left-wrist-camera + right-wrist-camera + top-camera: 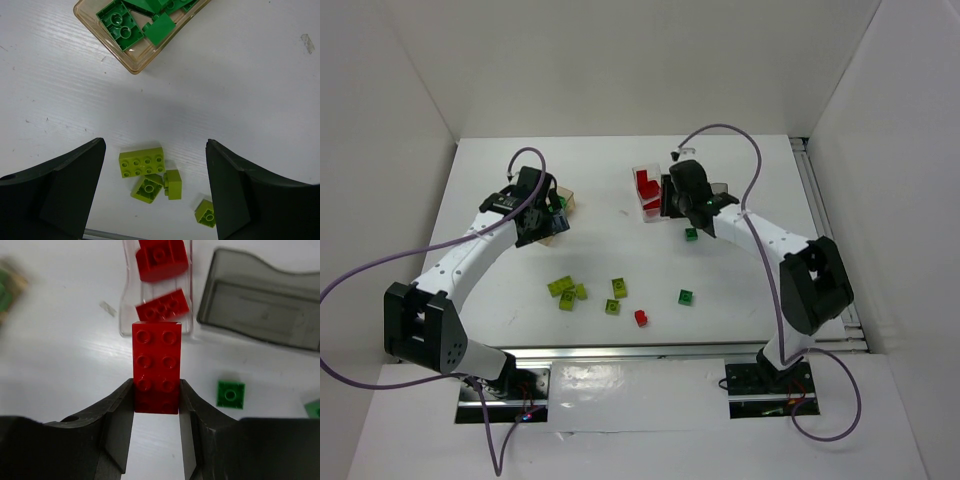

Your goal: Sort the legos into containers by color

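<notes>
Legos lie loose on the table [500, 180]: a cluster of lime ones [567, 291] toward the near left, a small red one [640, 317] by the middle of the near edge, and three dark green ones [686, 296] on the right side. My right gripper [156, 390] is clamped on a long red brick [155, 355]. Its jaws press the brick's two long sides at the near end, so the rest juts forward past the fingertips toward the clear container [124, 315]. That container, at the middle of the table's far side, has three red bricks [161, 257] in it, and the smoky grey container [260, 310] stands just to its right. Two dark green legos lie on the table right of my right finger. My left gripper [155, 147] hangs spread wide with nothing between its jaws, above four lime legos [142, 163]. Beyond them, toward the far left, sits the tan container [132, 67] holding dark green bricks [120, 25].
</notes>
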You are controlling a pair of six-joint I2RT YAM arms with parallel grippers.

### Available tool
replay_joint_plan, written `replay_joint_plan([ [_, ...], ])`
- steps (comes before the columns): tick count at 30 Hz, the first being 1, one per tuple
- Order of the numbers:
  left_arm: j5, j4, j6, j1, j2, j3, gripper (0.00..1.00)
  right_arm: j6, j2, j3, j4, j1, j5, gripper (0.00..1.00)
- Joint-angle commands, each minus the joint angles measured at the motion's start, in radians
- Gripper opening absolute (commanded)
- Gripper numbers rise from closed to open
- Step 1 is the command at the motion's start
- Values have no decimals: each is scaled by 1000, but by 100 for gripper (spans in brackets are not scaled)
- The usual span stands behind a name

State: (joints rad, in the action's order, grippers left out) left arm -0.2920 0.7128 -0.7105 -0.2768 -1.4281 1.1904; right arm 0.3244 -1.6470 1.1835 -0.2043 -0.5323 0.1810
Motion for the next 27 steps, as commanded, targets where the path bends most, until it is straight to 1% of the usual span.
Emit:
replay_joint_plan([
  [1,-19,5,2,-4,14,23,91,-2,-66,134,23,1,14,32],
  [5,-28,14,2,-4,23,23,91,-12,-219,252,60,2,14,32],
  [6,-29,14,2,-4,34,23,91,-12,-244,278,60,11,14,34],
  [7,-38,14,2,-4,34,23,91,-12,-267,321,60,11,14,39],
  [8,-38,14,2,-4,34,14,91,-12,-290,343,60,11,23,53],
  [9,-38,14,2,-4,43,14,91,-21,-334,373,48,11,23,65],
  [10,-38,23,2,-4,43,14,91,-21,-350,405,-7,11,55,81],
  [12,-38,24,2,-4,43,14,91,-10,-327,413,-21,11,78,81],
  [13,-38,24,2,-4,43,14,91,-10,-300,388,-3,11,89,81],
  [14,-38,24,2,-4,43,14,91,-10,-266,323,8,11,89,81],
  [15,-38,24,2,-4,43,14,91,1,-194,286,8,11,98,79],
  [16,-38,24,2,-4,43,14,91,1,-157,251,20,11,98,75],
  [17,-47,24,2,-4,43,14,91,1,-119,175,20,11,98,72],
  [18,-47,24,2,-4,43,14,91,11,-44,136,3,0,98,67],
  [20,-47,24,2,-4,34,14,91,21,25,59,-18,-14,80,65],
  [21,-56,24,2,-4,34,23,91,21,89,-14,-30,-37,62,65],
  [22,-56,24,2,-4,34,23,91,21,119,-48,-65,-55,33,66],
  [24,-56,24,2,-4,34,23,91,21,173,-137,-105,-102,14,72],
  [25,-56,24,2,-4,34,23,91,12,218,-163,-125,-159,14,81],
  [27,-67,24,2,-4,34,32,91,24,262,-235,-165,-217,-32,89],
])
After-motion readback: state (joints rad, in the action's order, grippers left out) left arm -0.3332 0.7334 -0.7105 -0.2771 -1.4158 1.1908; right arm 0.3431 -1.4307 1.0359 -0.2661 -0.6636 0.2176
